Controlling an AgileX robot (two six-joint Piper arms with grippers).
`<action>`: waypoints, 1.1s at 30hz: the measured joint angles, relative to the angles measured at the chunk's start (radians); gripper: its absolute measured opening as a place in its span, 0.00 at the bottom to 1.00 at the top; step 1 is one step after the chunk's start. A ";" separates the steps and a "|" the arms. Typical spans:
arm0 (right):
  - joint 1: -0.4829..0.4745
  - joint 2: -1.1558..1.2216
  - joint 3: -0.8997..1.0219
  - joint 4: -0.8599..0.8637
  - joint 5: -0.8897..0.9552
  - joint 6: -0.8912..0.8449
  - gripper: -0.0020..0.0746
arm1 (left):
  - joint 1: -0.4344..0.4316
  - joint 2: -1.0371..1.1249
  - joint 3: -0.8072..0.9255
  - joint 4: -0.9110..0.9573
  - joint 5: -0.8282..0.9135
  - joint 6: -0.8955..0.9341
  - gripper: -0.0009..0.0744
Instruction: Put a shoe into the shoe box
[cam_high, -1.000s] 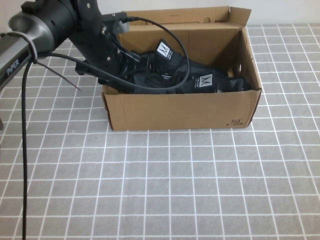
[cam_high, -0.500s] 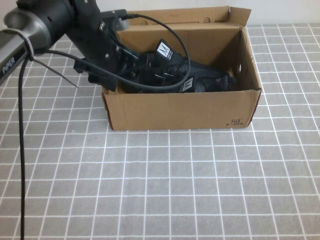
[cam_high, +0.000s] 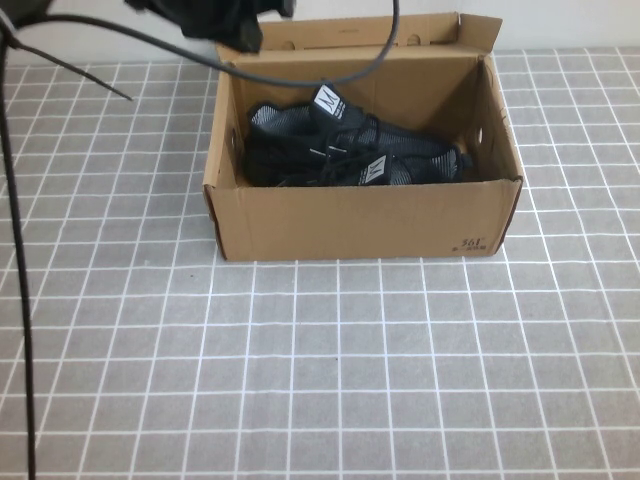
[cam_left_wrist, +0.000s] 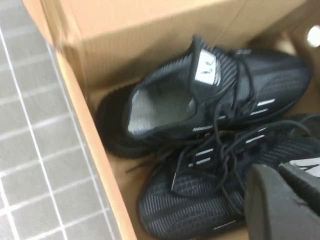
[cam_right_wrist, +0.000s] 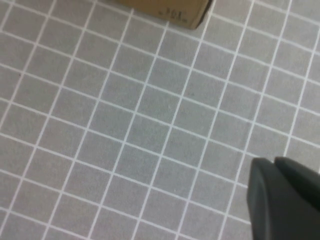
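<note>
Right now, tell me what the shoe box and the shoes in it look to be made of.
The shoe box: brown corrugated cardboard, matte, with raw cut edges. The shoes inside: black knit mesh, judging by the ribbed weave, with cord laces; soles probably rubber. The left gripper hangs over the box; the right gripper is above bare table.

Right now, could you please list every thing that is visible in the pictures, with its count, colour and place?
shoe box: one, brown cardboard, far middle of the table, lid flap open toward the back.
shoe: one, black with white tongue label, inside the box, nearer the front wall.
second shoe: one, black, white label, inside the box behind the first, touching it.
table: one, grey tiles with white lines, under the box.
cable: one, black, hanging along the left edge.
left gripper: one, black, above the box's left rear corner, holding nothing.
right gripper: one, black, over bare tiles in front of the box.
</note>
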 joint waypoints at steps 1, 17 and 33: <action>0.000 -0.014 0.000 0.000 -0.002 -0.001 0.01 | -0.002 -0.009 -0.009 0.000 0.002 0.013 0.02; 0.000 -0.408 0.000 0.048 0.120 -0.005 0.01 | -0.060 -0.445 0.179 0.030 -0.029 0.072 0.01; 0.000 -0.672 0.015 0.124 0.104 -0.054 0.01 | -0.081 -1.343 1.425 0.011 -0.687 0.065 0.01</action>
